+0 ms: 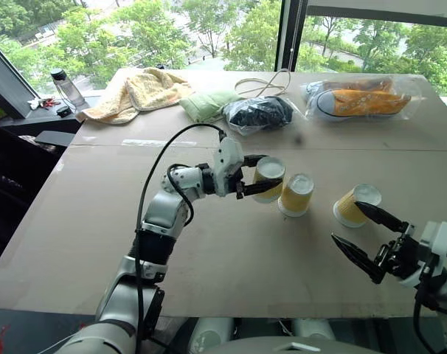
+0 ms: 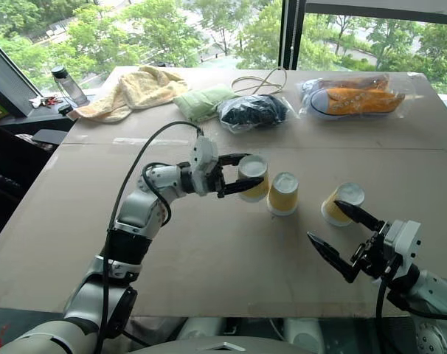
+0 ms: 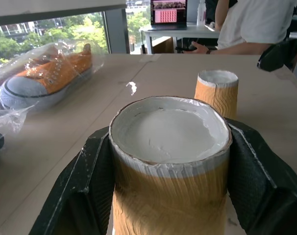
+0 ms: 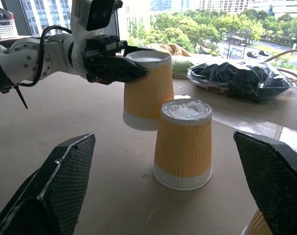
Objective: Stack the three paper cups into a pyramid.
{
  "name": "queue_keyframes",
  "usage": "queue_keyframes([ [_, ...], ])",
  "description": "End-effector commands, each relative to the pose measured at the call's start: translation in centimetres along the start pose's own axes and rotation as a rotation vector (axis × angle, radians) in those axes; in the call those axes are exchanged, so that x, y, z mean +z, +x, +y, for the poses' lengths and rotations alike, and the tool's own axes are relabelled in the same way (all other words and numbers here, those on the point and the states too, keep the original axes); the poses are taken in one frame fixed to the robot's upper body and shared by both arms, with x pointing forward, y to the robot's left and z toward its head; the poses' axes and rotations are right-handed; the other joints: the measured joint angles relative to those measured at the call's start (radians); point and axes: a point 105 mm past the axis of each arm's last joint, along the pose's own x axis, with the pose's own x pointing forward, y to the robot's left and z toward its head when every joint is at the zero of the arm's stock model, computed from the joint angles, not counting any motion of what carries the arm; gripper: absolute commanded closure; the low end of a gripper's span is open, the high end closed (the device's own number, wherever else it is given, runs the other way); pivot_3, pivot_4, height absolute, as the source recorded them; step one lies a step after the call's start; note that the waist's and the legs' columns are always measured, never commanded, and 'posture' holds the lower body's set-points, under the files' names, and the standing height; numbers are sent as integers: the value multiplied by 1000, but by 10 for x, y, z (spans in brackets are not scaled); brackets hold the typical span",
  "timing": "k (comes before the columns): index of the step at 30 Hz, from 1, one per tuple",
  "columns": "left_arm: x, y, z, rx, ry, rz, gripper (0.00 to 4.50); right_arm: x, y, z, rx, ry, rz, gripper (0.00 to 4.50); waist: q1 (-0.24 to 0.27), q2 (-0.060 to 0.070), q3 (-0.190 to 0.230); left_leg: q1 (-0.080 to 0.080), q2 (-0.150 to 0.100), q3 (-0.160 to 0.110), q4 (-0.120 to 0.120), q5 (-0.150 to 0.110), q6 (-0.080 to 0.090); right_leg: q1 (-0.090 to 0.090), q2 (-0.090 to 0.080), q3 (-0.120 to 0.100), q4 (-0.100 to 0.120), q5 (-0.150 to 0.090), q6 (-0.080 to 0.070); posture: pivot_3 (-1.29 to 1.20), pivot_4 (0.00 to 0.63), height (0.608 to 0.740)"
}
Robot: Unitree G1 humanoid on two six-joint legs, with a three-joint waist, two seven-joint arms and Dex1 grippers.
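Three yellow-tan cups (image 1: 296,195) upside down, one (image 1: 268,179) lifted, apart.

Bright, soft daylight from the windows (image 1: 209,29) ahead, faint shadows, sharp focus throughout.

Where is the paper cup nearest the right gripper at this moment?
In the left eye view, the yellow-tan ribbed paper cup stands upside down on the brown cardboard tabletop, right of the upside-down middle cup and just beyond the open right gripper.
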Motion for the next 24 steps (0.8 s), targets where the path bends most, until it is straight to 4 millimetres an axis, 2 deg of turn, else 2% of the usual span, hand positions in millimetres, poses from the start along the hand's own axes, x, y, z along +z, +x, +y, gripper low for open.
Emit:
queue_keyframes([
  [1, 0, 5, -3, -22, 22, -9, 2034, 10, -3, 0, -14, -51, -31, 0, -1, 0, 0, 0, 0, 0, 0, 0, 0, 0, 0, 0, 0, 0, 0, 0, 150, 740],
  [10, -10, 13, -5, -20, -19, -11, 2034, 12, -3, 1, -24, -56, -28, 0, -1, 0, 0, 0, 0, 0, 0, 0, 0, 0, -2, 0, 0, 0, 0, 0, 150, 740],
  [14, -18, 12, -7, -25, -9, 15, 2034, 13, -3, 1, -21, -57, -27, 0, -1, 0, 0, 0, 0, 0, 0, 0, 0, 0, -1, 1, 0, 0, 0, 0, 150, 740],
  [19, -18, 13, -4, 9, -32, -28, 2034, 13, -2, 1, -18, -57, -29, 0, -1, 0, 0, 0, 0, 0, 0, 0, 0, 0, -2, 1, 0, 0, 0, 0, 150, 740],
  [24, -27, 12, -10, 2, -65, -24, 2034, 13, -2, 0, -17, -58, -29, 0, -1, 0, 0, 0, 0, 0, 0, 0, 0, 0, -4, 1, 0, 0, 0, 0, 150, 740],
])
